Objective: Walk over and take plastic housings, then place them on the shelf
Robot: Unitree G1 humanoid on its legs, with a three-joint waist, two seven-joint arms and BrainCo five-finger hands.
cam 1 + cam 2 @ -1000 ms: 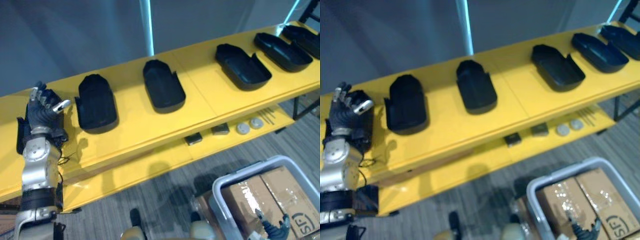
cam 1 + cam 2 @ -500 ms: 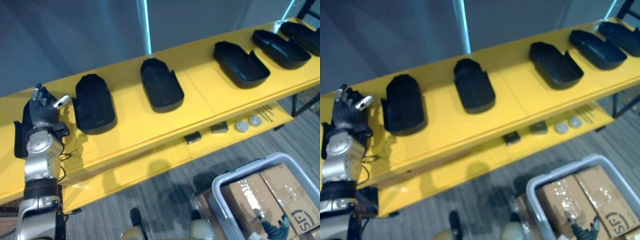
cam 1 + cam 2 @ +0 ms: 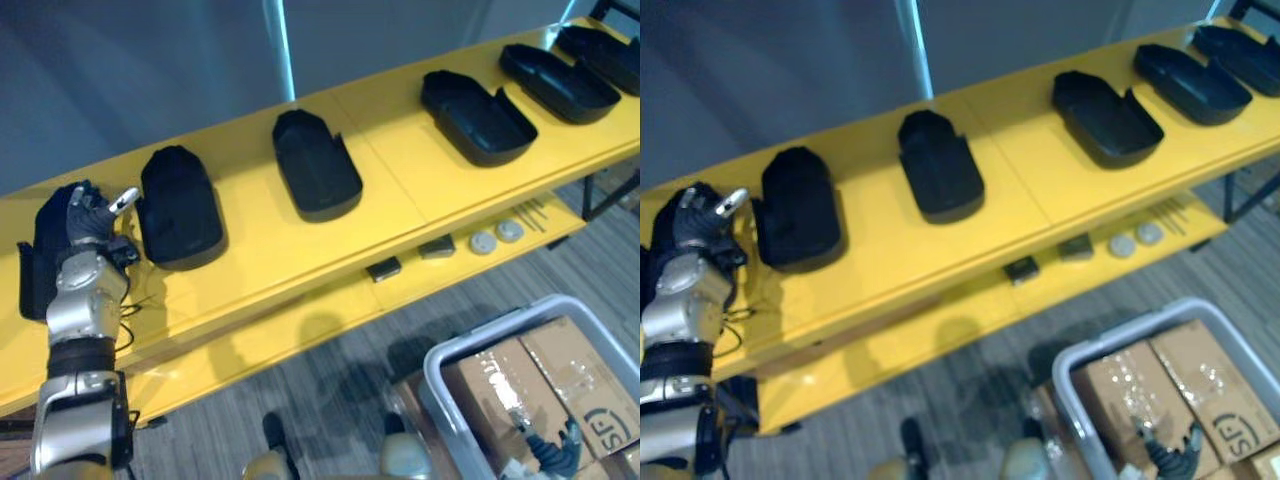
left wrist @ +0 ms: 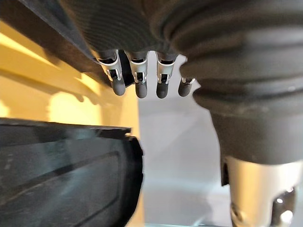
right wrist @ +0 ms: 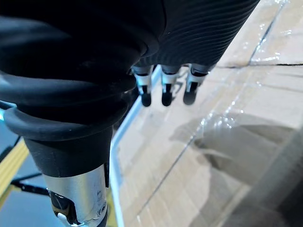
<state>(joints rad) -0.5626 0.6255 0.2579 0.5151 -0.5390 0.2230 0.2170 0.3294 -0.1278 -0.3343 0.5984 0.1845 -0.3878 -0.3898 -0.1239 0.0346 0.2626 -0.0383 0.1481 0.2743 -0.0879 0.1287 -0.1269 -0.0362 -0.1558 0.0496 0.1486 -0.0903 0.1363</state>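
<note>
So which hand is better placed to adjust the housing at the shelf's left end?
Left. The left hand is up at the yellow shelf, beside that plastic housing; the right hand hangs low over cardboard boxes in the grey bin.

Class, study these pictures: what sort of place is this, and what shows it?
Probably a factory or workshop floor: a long yellow shelf carries a row of black plastic housings, small parts lie on its lower level, and a grey bin holds cardboard boxes.

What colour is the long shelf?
The shelf is bright yellow, clearest in the left eye view.
</note>
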